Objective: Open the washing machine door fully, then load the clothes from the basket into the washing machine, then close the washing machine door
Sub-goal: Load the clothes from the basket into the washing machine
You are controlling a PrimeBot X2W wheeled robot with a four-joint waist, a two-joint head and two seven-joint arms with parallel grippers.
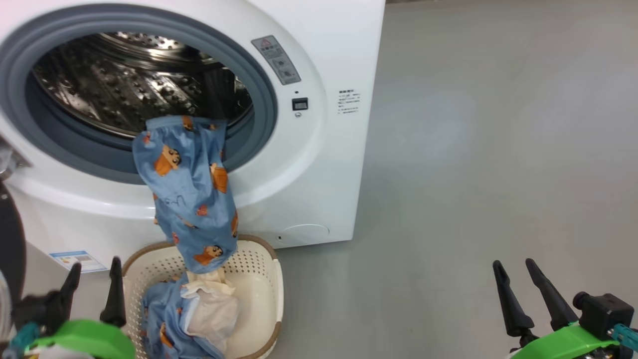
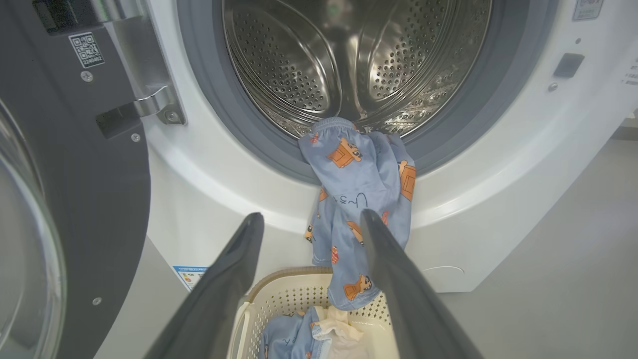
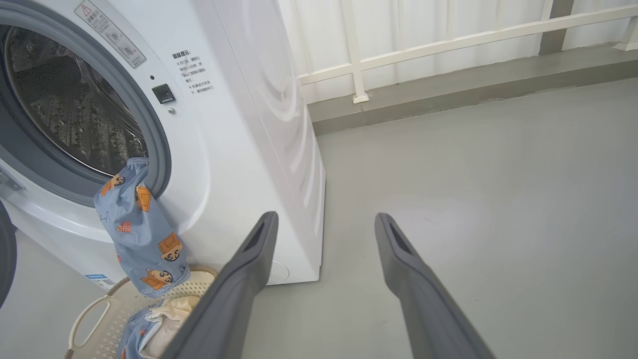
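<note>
Head view: washing machine door (image 1: pixel 10 234) open. One blue piece of the clothes (image 1: pixel 192 194) hangs from the washing machine (image 1: pixel 319 164) into the basket (image 1: pixel 256 271); more wait there. Both jaws are spread, empty. Closing comes last.

The light was bright, soft and even, with no hard shadows. A pale wash of it lay on the grey floor (image 1: pixel 448 119) to the right of the washing machine (image 1: pixel 324 164), whose white front nearly blew out at the upper left of the head view. The steel drum (image 2: pixel 319 65) caught sharp glints and streaked reflections and was darker far inside. The machine's glossy side mirrored rippled bands in the right wrist view. Both wrist views bowed straight edges toward their borders. The left gripper (image 2: pixel 309 219) and right gripper (image 3: pixel 324 219) looked soft-focused near the lens. The washing machine door (image 2: pixel 70 199), at the left edge, was blurred, with grey glare on its glass.
</note>
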